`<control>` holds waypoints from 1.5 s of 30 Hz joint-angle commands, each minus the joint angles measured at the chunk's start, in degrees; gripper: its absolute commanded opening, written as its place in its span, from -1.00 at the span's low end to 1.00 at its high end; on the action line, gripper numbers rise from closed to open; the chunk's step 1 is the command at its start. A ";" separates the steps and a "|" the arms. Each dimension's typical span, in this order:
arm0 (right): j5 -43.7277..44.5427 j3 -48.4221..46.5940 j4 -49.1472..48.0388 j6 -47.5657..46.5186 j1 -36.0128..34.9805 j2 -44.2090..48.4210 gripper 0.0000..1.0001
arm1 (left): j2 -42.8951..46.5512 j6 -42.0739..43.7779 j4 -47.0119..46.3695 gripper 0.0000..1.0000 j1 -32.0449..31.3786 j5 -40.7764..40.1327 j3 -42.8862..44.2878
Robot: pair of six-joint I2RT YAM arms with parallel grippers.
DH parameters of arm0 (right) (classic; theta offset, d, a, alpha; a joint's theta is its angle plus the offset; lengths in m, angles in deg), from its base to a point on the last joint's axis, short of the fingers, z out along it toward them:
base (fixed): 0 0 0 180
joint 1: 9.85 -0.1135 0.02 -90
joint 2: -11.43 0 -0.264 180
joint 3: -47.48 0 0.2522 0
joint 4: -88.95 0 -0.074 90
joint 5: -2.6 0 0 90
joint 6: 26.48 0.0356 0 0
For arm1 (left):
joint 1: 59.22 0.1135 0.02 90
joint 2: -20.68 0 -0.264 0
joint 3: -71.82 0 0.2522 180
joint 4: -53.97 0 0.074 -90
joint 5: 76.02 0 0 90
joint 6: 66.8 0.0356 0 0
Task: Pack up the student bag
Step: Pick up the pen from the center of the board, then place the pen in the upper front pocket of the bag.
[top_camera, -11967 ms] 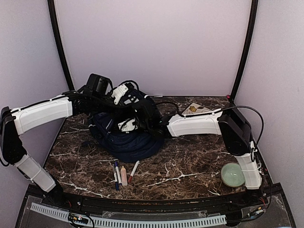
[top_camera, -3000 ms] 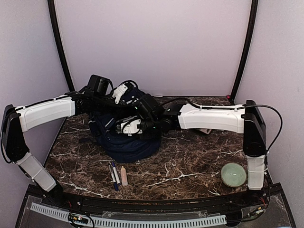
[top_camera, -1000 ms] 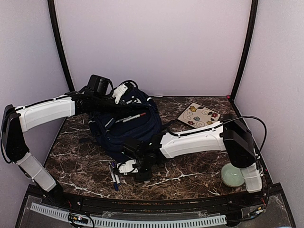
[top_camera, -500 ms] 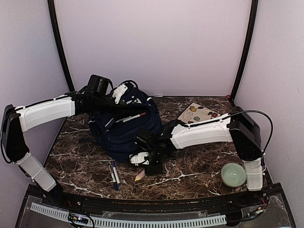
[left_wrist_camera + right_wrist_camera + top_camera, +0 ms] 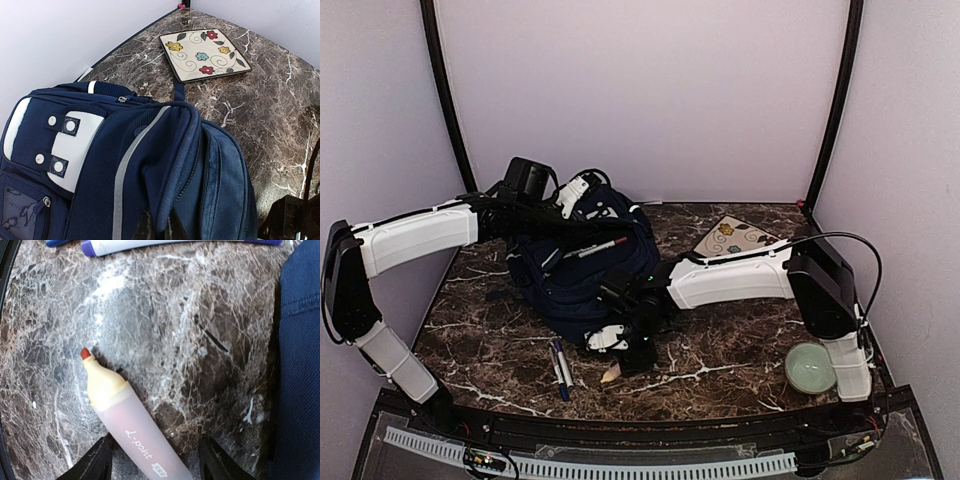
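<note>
The navy student bag (image 5: 585,275) lies at the back left of the marble table and fills the left wrist view (image 5: 150,150). My left gripper (image 5: 572,196) is shut on the bag's flap (image 5: 165,200) and holds it up. A red pen (image 5: 600,247) lies inside the open bag. My right gripper (image 5: 623,350) is open, low over the table in front of the bag. A pink highlighter (image 5: 127,415) with a cream end and a red tip lies between its fingers (image 5: 95,465); it also shows in the top view (image 5: 612,373).
Two blue pens (image 5: 560,365) lie left of the highlighter and show at the top of the right wrist view (image 5: 175,244). A flowered square plate (image 5: 735,237) sits at the back right. A green bowl (image 5: 810,368) stands at the front right. The bag's edge (image 5: 300,365) is close on the gripper's right.
The right gripper swung from beside the blue pens to the right, then slightly back left. The highlighter now lies further right, apart from the pens. The left arm has not moved.
</note>
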 commanded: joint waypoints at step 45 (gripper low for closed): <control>33.06 -16.45 -14.47 -27.00 3.59 1.52 -0.68 | 3.36 -1.17 -5.24 -1.00 -0.34 3.90 0.98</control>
